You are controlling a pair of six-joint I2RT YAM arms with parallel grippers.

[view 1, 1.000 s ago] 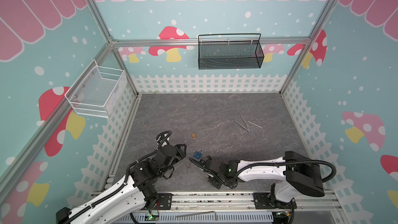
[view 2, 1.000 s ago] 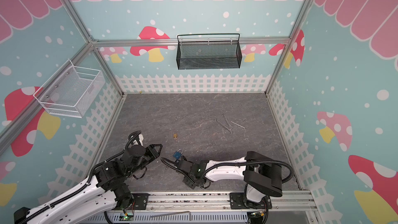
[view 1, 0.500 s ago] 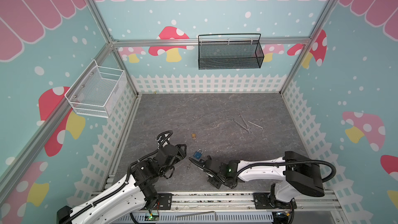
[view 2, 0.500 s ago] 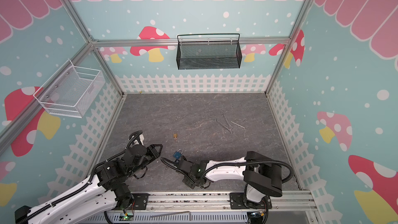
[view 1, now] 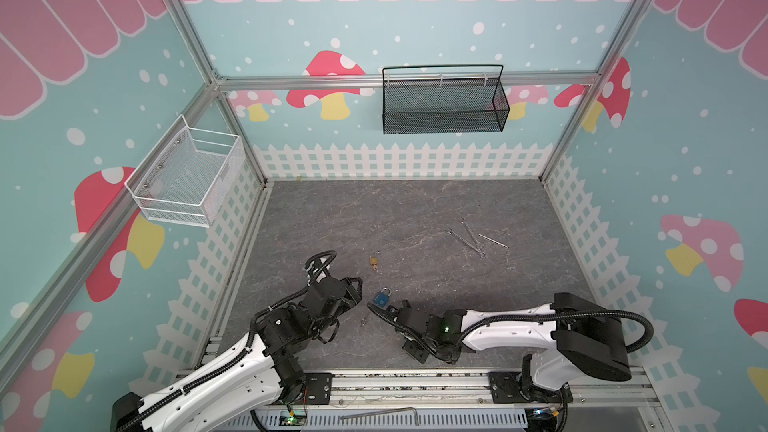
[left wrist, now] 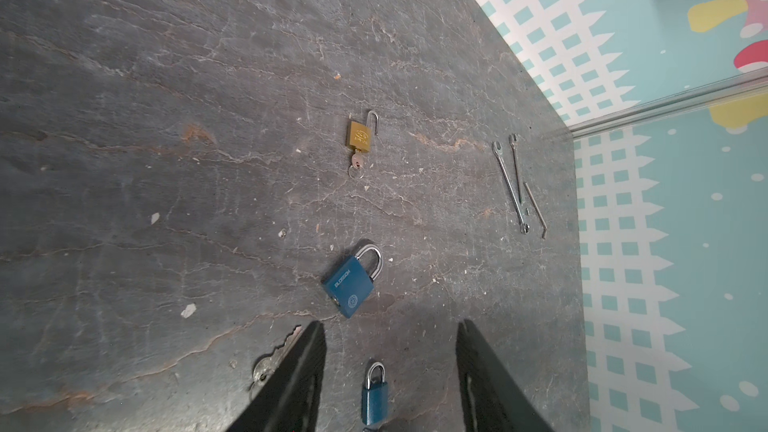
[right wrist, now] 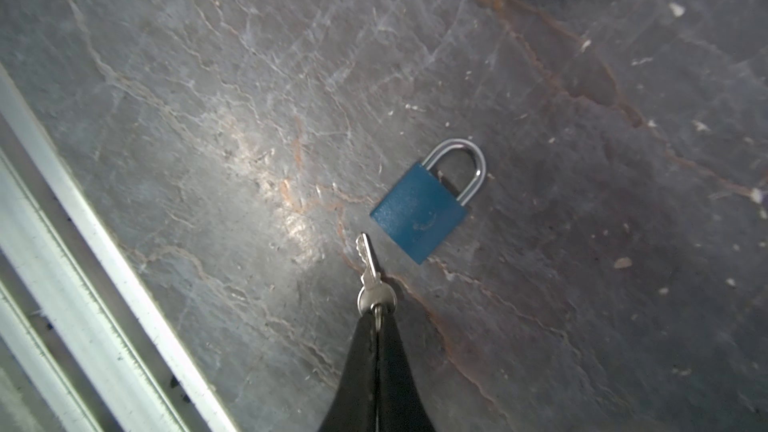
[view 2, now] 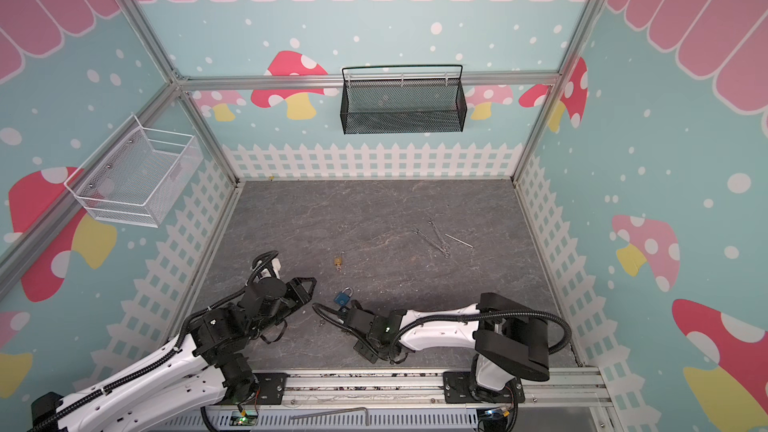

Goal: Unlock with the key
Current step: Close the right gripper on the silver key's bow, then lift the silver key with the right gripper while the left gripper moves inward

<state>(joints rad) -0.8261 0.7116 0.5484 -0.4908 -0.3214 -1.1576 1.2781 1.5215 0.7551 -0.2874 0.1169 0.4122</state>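
The right pincer (right wrist: 377, 321) is pressing together on the key (right wrist: 369, 274), pinching it at the very rim of its round head. The blade is pointing straight ahead of the tips and ending just beside a bottom corner of the small lock (right wrist: 419, 211). That lock is lying flat on the surface (right wrist: 208, 118) with its shackle seated.

The key is looking light, thin, stiff and slick, so I'm expecting it to pivot in so shallow a grip. Taking more of the flat head between the tips would be steadying it. The small lock is looking compact and dense, yet likely to be sliding when pushed. Its flat body faces are offering the best hold.

The left pincer (left wrist: 390, 326) is hanging spread and empty. The big lock (left wrist: 352, 282) is lying ahead of it, and a loose key (left wrist: 266, 367) is sitting just beside one of its fingers (left wrist: 299, 376).

I'm not seeing the small lock's keyhole, nor how much of the head the tips are catching. Whether the blade is touching the surface is unclear. In both top views the held key and small lock are too covered to make out.
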